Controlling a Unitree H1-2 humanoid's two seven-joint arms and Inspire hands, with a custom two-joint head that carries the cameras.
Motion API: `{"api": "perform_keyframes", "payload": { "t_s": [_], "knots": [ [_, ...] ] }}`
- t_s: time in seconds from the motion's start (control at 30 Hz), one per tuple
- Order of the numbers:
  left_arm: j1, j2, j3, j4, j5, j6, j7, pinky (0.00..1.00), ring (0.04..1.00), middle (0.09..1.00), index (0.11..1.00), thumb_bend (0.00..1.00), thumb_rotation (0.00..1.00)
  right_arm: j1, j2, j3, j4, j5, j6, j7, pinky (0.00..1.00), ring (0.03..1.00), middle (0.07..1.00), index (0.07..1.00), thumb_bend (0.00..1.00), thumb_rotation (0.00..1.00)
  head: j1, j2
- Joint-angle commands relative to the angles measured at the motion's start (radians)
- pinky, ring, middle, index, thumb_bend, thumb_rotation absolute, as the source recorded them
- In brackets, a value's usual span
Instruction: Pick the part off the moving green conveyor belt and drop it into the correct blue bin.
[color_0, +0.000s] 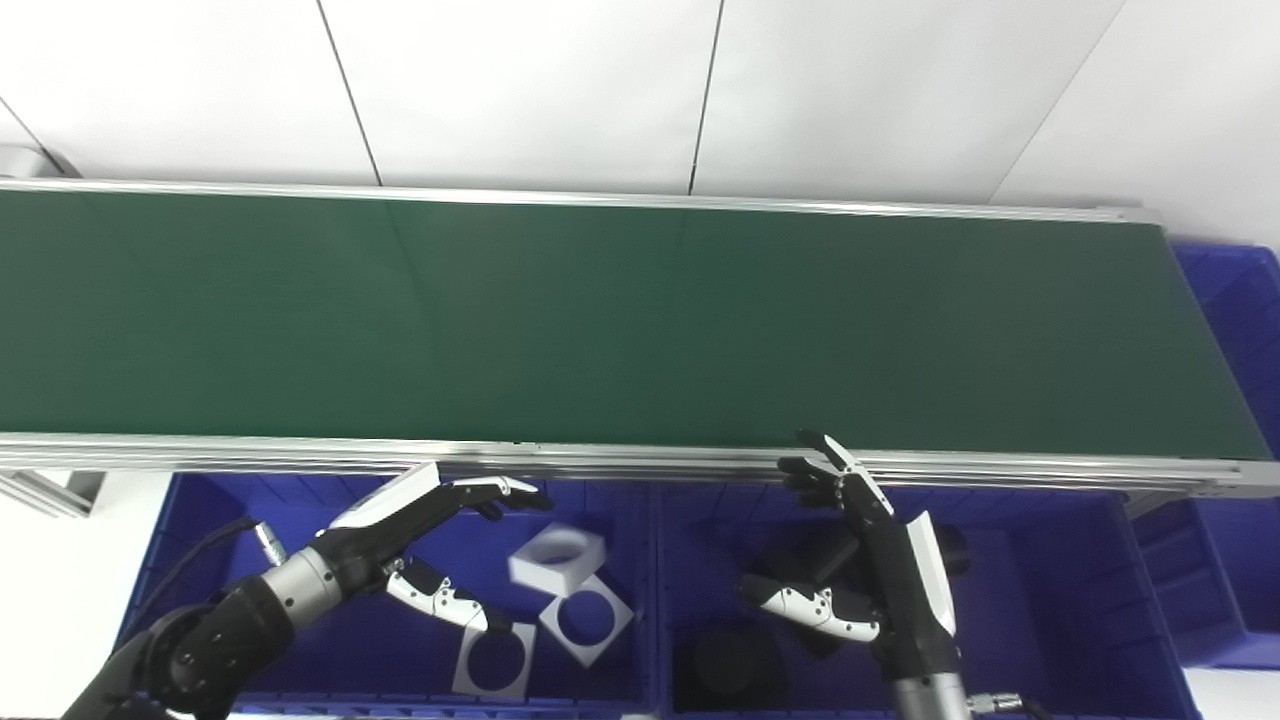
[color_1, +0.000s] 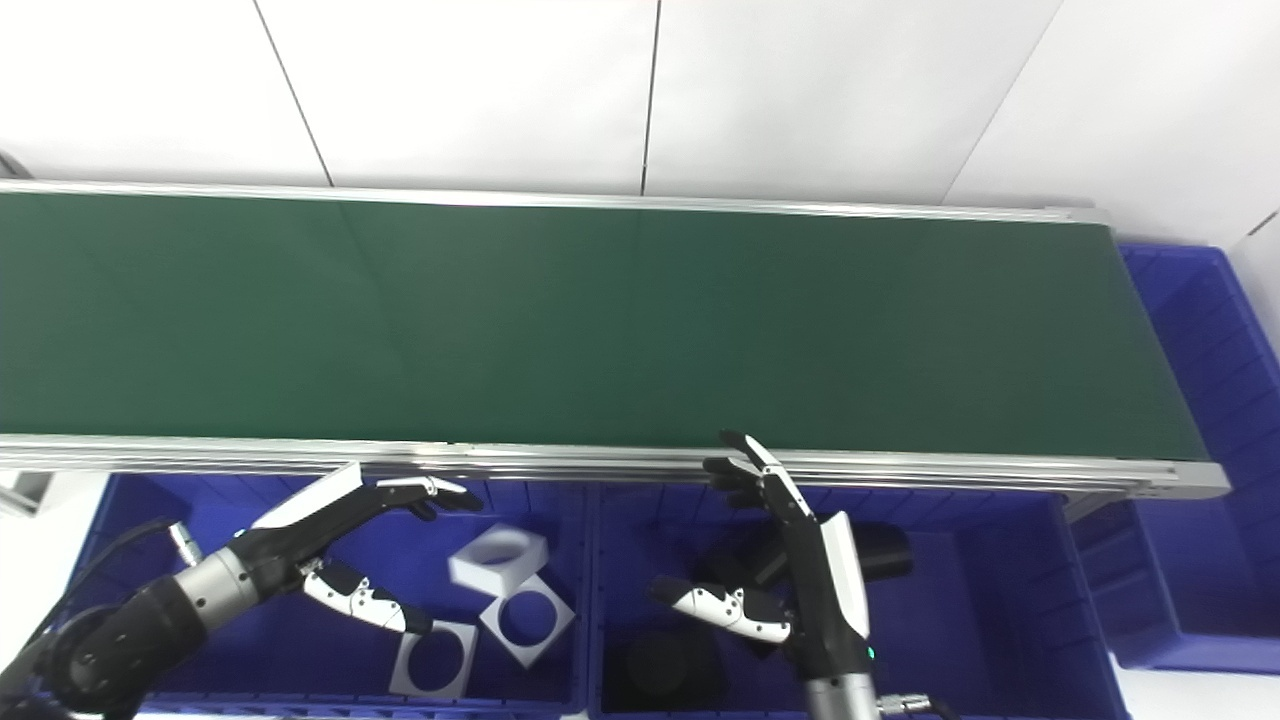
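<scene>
The green conveyor belt (color_0: 620, 320) runs across the view and carries no part. My left hand (color_0: 425, 525) is open and empty, hovering over the left blue bin (color_0: 200, 540), which holds three white square parts (color_0: 556, 556) with round holes. My right hand (color_0: 860, 545) is open and empty over the middle blue bin (color_0: 1080, 600), fingers raised near the belt's front rail. That bin holds black parts (color_0: 725, 665), partly hidden by the hand.
The belt's aluminium front rail (color_0: 640, 458) lies just above both hands. A third blue bin (color_0: 1235, 330) stands at the belt's right end. White wall panels are behind the belt.
</scene>
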Motion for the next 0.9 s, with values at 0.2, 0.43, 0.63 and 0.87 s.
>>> {"api": "perform_keyframes", "payload": {
  "t_s": [0.2, 0.43, 0.63, 0.87],
  "knots": [
    [0.061, -0.048, 0.029, -0.120, -0.270, -0.016, -0.021, 0.78, 0.824, 0.827, 0.803, 0.85, 0.32, 0.009, 0.013, -0.005, -0.060, -0.007, 0.015, 0.015, 0.67, 0.722, 0.757, 0.864, 0.81, 0.41, -0.037, 0.000],
    [0.076, -0.139, 0.056, -0.091, -0.333, -0.074, -0.004, 0.78, 0.826, 0.850, 0.842, 0.83, 0.30, 0.011, 0.006, -0.007, -0.053, -0.005, 0.011, 0.024, 0.67, 0.720, 0.759, 0.857, 0.83, 0.44, -0.065, 0.000],
    [0.077, -0.190, 0.074, -0.051, -0.301, -0.117, 0.015, 0.80, 0.876, 0.908, 0.917, 0.82, 0.21, 0.006, -0.002, -0.012, -0.043, 0.018, 0.001, 0.029, 0.65, 0.709, 0.745, 0.845, 0.84, 0.45, -0.050, 0.006],
    [0.091, -0.203, 0.077, -0.045, -0.255, -0.097, 0.028, 0.82, 0.909, 0.948, 0.956, 0.85, 0.19, 0.013, -0.007, -0.015, -0.052, 0.025, 0.004, 0.041, 0.65, 0.706, 0.748, 0.845, 0.83, 0.45, -0.061, 0.004]
  ]
}}
